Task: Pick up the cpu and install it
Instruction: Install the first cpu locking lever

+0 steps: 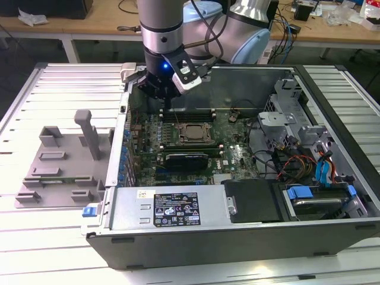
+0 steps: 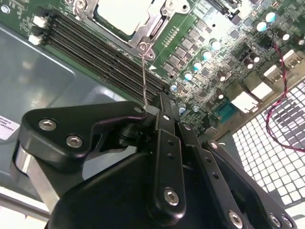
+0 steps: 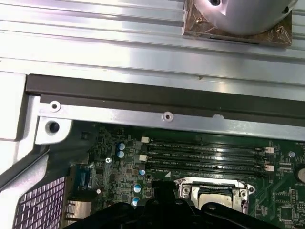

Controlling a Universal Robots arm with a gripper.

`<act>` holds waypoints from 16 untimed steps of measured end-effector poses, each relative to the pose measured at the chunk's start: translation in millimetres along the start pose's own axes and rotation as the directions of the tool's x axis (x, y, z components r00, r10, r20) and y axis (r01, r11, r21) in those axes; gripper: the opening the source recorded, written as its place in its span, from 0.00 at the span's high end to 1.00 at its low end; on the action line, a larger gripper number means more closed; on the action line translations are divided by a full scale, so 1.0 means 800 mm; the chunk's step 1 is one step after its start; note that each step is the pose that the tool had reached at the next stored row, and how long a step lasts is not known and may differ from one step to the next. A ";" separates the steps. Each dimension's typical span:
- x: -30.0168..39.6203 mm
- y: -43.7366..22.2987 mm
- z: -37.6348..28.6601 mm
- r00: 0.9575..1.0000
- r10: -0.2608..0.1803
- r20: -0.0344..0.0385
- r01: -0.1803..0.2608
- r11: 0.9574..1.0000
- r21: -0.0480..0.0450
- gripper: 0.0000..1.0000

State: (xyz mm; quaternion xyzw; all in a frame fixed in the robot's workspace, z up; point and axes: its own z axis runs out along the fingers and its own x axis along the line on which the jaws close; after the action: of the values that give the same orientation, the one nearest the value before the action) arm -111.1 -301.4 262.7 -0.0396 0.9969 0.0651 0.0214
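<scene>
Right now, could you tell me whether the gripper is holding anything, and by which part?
Nothing appears held: the gripper hangs shut over the motherboard, and the cpu sits in its socket.

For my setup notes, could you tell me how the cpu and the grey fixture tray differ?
The cpu lies in the motherboard socket inside the case; the fixture tray lies outside it, on the slatted table. The cpu is flat; the tray carries upright posts. Both look greyish.

An open computer case [image 1: 237,208] lies on the table [image 1: 59,83], with a fixture tray [image 1: 59,163] beside it on the exterior view's left, the motherboard [image 1: 196,148] inside it holding the cpu [image 1: 191,133] in its socket, and the gripper [image 1: 168,104] just above.
</scene>
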 end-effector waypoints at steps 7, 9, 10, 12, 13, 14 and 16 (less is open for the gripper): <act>-0.0312 -0.0027 0.0019 1.000 0.000 0.000 0.000 1.000 0.000 0.89; -0.0412 -0.0035 0.0024 1.000 0.000 0.000 0.000 1.000 0.000 0.89; -0.0416 -0.0036 0.0024 1.000 0.000 -0.001 0.000 1.000 0.000 0.89; -0.0416 -0.0036 0.0024 1.000 0.000 0.000 0.000 1.000 0.000 0.89; -0.0417 -0.0036 0.0024 1.000 0.000 0.000 0.000 1.000 0.000 0.89; -0.0417 -0.0036 0.0029 1.000 -0.001 0.005 0.001 1.000 0.000 0.89; -0.0415 -0.0038 0.0046 1.000 -0.002 0.017 0.002 1.000 0.001 0.89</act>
State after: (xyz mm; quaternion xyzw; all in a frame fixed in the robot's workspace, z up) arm -77.7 -301.4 260.3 -0.0402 0.9967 0.0647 0.0298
